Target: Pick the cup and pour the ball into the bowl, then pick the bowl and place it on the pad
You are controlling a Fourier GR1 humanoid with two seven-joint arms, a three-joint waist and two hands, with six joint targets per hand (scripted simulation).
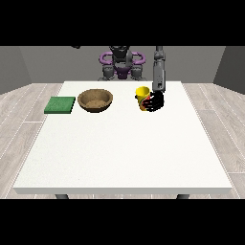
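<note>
While upright, cup (142, 94) sits in hand (154, 101).

White table (124, 158), grey plank floor (19, 110), grey walls (43, 62).

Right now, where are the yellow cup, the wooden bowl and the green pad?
yellow cup (141, 92): front view, on its rim and upper wall, beside the hand.
wooden bowl (95, 100): front view, on the inner wall.
green pad (60, 105): front view, on the middle of its top face.
</note>
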